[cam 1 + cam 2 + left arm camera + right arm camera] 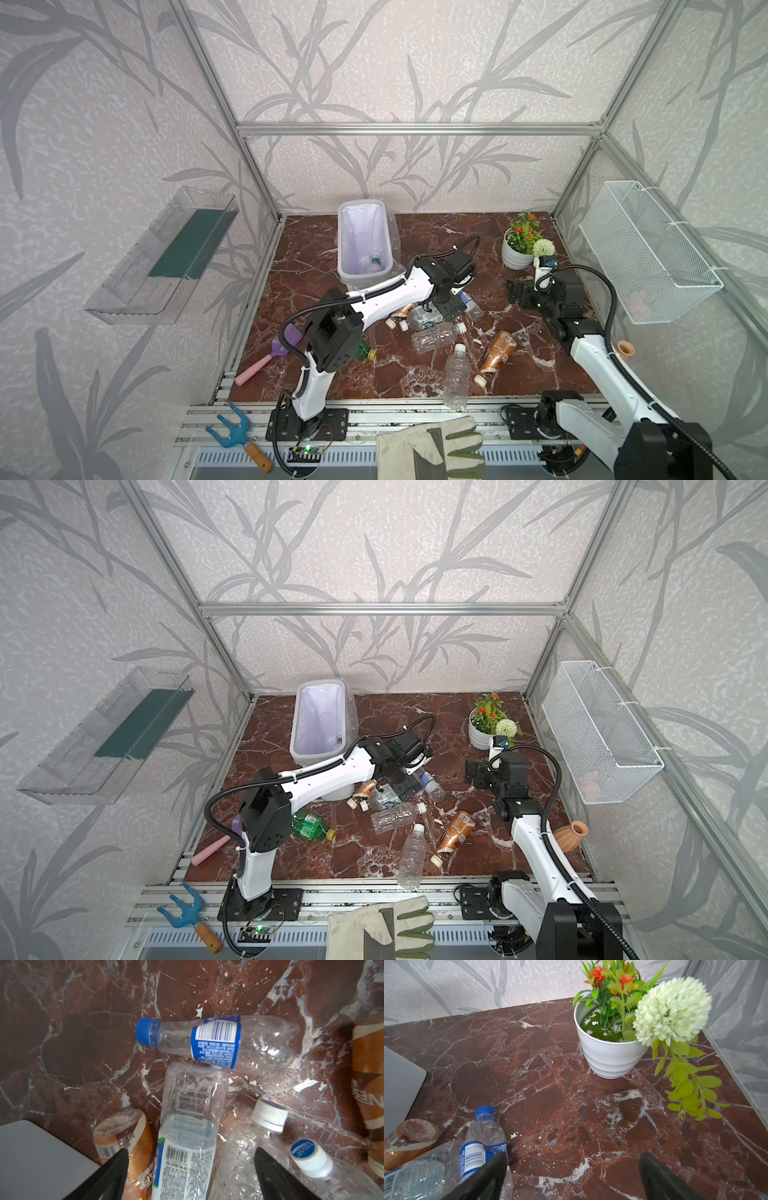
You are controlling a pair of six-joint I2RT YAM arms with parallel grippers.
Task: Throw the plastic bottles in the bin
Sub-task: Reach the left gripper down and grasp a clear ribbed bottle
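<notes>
My left gripper [191, 1159] hangs open over a heap of plastic bottles at mid-table, in both top views [446, 309] [399, 789]. Its fingers straddle a clear bottle with a white barcode label [187, 1126], apart from it. Beside lie a brown-labelled bottle [128, 1142], a blue-capped bottle [218, 1043] and a crumpled white-capped one [268, 1118]. Nearer the front lie two clear bottles [436, 336] [457, 374], a brown one [496, 355] and a green one [309, 825]. The bin [345, 249] stands at the back with one bottle [376, 262] inside. My right gripper [573, 1169] is open over bare marble.
A white flowerpot [517, 253] stands back right, just behind the right gripper [519, 293]. A wire basket [648, 249] hangs on the right wall, a clear shelf [166, 257] on the left. A pink-handled trowel [266, 359], a blue fork tool [237, 432], a glove [432, 449] and a clay vase [569, 835] lie around.
</notes>
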